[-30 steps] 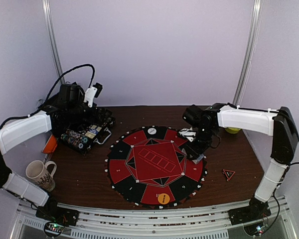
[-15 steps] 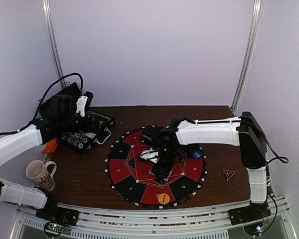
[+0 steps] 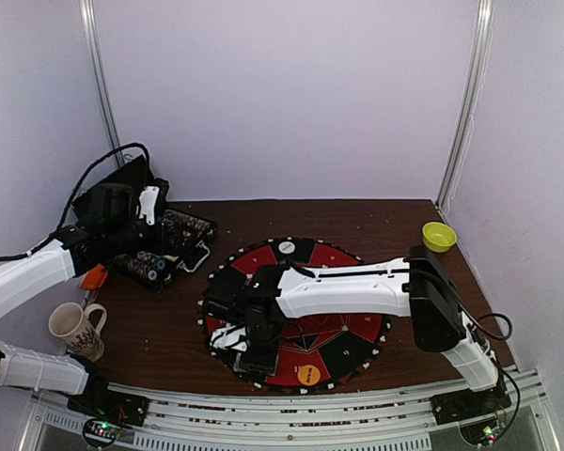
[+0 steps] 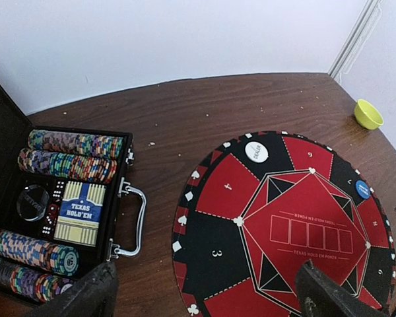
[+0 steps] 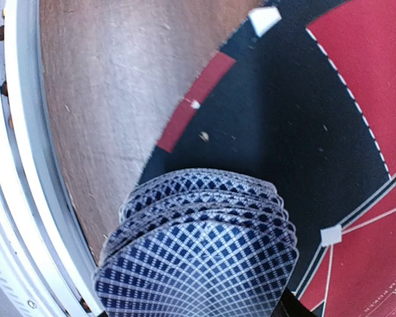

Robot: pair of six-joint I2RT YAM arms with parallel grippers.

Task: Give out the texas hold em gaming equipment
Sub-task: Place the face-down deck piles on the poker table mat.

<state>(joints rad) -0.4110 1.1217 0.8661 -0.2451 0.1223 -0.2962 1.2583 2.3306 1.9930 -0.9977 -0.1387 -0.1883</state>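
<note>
The right gripper (image 3: 252,349) is clamped on a fanned stack of small playing cards (image 5: 198,254) with blue-grey lattice backs; their long axis runs straight out from the jaws, rounded free ends leading, over a black sector at the near-left rim of the round red-and-black felt mat (image 5: 274,129); whether they touch it I cannot tell; the left gripper (image 4: 204,294), spread wide and empty, hangs well apart by the open black chip case (image 4: 117,218).

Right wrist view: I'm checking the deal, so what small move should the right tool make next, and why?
Probably lower the cards onto the black sector below them. The right tool holds them fanned over the near-left edge of the mat, and no card shows on that sector.
</note>
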